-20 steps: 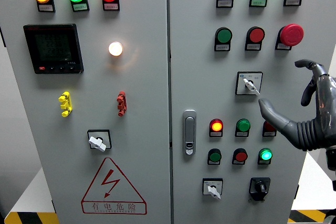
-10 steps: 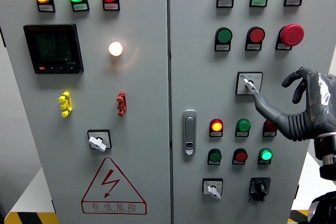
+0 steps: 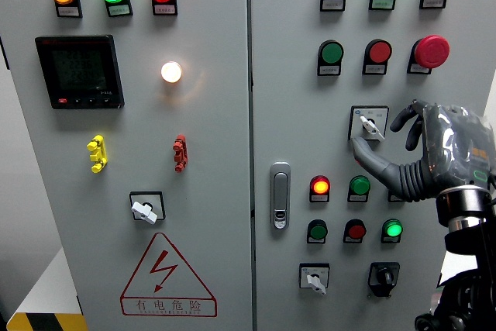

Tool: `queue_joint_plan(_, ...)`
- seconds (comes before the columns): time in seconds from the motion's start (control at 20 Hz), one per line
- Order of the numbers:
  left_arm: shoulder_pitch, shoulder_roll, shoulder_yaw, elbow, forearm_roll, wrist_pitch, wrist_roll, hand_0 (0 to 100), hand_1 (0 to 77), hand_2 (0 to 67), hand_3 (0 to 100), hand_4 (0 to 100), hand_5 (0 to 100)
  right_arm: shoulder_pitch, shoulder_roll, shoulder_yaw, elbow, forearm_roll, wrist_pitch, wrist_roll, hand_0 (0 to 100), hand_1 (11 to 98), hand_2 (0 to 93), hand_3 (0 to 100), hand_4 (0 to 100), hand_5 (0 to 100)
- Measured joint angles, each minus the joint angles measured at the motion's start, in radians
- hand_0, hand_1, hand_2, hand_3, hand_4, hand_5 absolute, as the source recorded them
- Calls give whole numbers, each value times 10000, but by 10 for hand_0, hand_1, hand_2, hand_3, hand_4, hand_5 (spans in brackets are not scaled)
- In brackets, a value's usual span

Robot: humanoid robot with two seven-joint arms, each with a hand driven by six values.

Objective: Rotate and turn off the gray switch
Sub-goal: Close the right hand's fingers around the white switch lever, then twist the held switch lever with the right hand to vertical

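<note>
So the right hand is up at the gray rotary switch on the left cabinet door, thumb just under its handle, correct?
Not quite: the gray rotary switch that the right hand has reached sits on the right cabinet door, not the left, as the head view shows. The rest holds: the thumb lies just under the switch's handle. The left door has its own switch lower down, with no hand near it.

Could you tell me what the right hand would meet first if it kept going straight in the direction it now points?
Most likely the gray switch. The right hand points up and left at the panel, its thumb tip just below the knob and its fingers curled beside it. Whether it is already touching, I cannot tell.
</note>
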Motion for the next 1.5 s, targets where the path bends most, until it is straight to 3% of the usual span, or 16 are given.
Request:
queue_joint_plan(1.3,1,-1,6,0,0,3,0,340,0,123,223,119,122,370,5,-93,-652,-22,33,16,0,325,649,857,1000,988)
queue_joint_plan(1.5,1,-1,6,0,0,3,0,340,0,123,223,119,122,396,4,-94,-701,-44,47,16,149,335,650,857,1000,987)
